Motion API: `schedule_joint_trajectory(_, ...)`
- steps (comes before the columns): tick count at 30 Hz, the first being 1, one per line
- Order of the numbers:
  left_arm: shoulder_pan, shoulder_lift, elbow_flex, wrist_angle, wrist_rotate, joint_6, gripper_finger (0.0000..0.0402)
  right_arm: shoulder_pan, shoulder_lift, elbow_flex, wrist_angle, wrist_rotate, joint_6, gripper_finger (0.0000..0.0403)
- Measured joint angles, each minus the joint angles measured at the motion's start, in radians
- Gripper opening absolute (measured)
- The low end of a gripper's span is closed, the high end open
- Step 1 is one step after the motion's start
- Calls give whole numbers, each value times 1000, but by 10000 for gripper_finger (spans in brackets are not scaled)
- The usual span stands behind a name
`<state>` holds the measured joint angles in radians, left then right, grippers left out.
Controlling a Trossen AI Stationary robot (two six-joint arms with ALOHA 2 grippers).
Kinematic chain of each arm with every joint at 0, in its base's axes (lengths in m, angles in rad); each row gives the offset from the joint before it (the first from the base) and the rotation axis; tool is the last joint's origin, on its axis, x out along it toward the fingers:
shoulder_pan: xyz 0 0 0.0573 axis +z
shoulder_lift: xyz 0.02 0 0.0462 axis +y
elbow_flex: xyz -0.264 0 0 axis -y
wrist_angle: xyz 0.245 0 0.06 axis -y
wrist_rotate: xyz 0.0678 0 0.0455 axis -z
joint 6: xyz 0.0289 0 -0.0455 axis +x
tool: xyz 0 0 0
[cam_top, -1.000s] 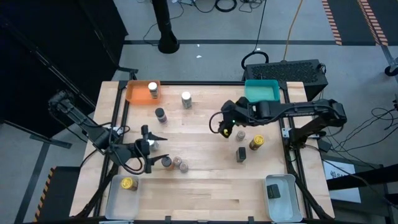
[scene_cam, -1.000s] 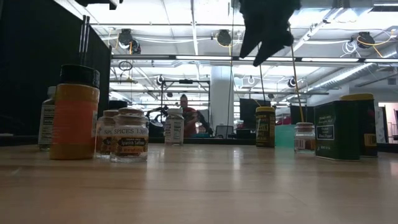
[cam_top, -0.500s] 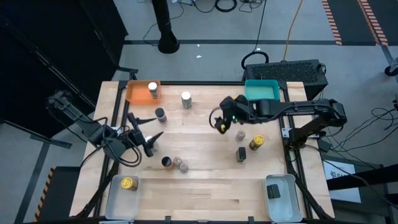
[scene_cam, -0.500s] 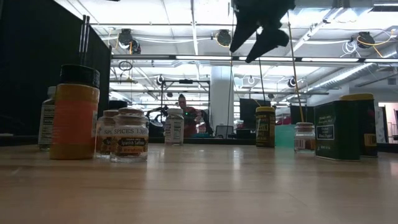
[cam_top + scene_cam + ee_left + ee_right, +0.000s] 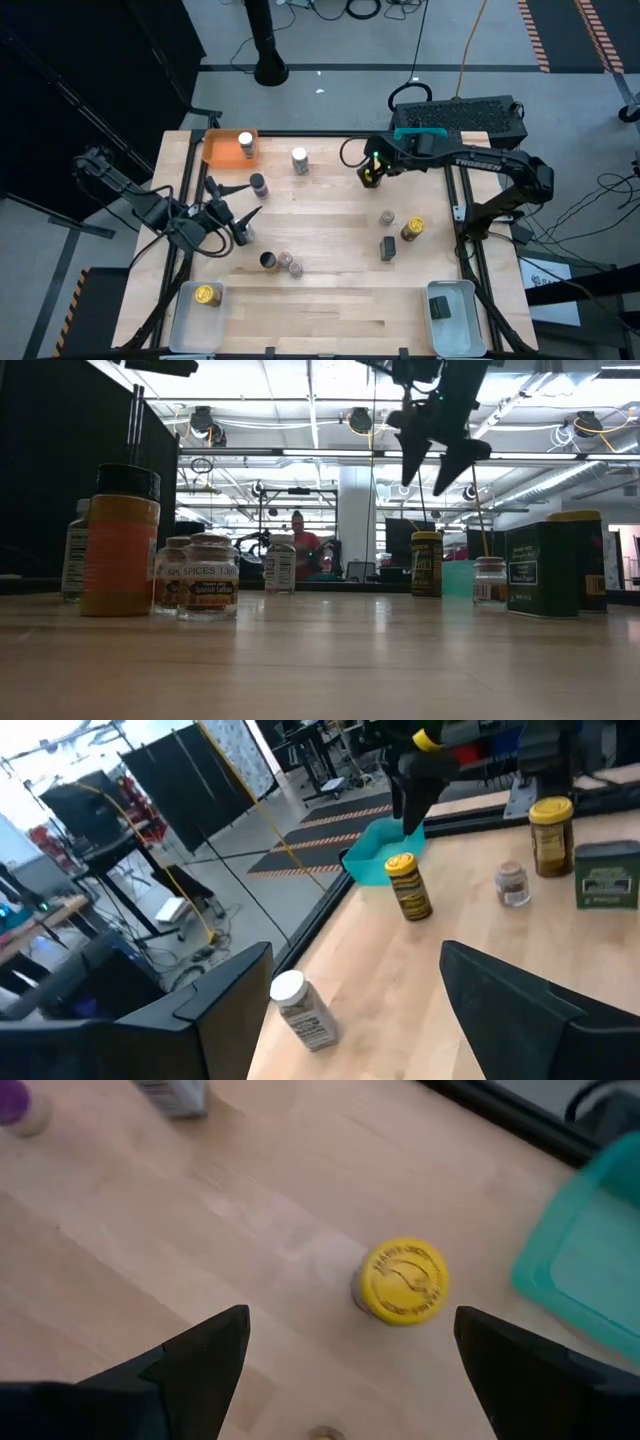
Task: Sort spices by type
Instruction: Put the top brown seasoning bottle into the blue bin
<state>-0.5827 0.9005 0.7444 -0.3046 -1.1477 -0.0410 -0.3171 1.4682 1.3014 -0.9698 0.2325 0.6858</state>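
Yellow-lidded jar (image 5: 403,1283) upright on table (image 5: 330,310) just beside teal tray (image 5: 590,1270), directly beneath wide-open right gripper (image 5: 372,174), nearer than left gripper (image 5: 232,212), also spread wide, well apart across table.

Desk (image 5: 330,300): pale wood planks, dark metal frame along edges. Floor (image 5: 330,40): grey, smooth; black cables (image 5: 362,8) near top, yellow cord (image 5: 470,45) running to black case (image 5: 470,112) behind desk. Striped hazard tape (image 5: 535,35) at upper right. Black curtain panel (image 5: 60,60) on left side. Ceiling (image 5: 300,385): white, exposed ducts, round lamps (image 5: 360,420). White column (image 5: 355,525) mid-room. Person in red top (image 5: 303,545) seated far back.
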Motion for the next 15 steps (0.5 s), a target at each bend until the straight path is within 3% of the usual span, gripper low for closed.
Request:
schedule_joint_trajectory(9,0,0,0,-2,0,78,293,-63,16,0,-60,-6,26,336)
schedule_joint_trajectory(15,0,-3,0,-58,-6,73,293,-76,19,0,-223,-130,46,336)
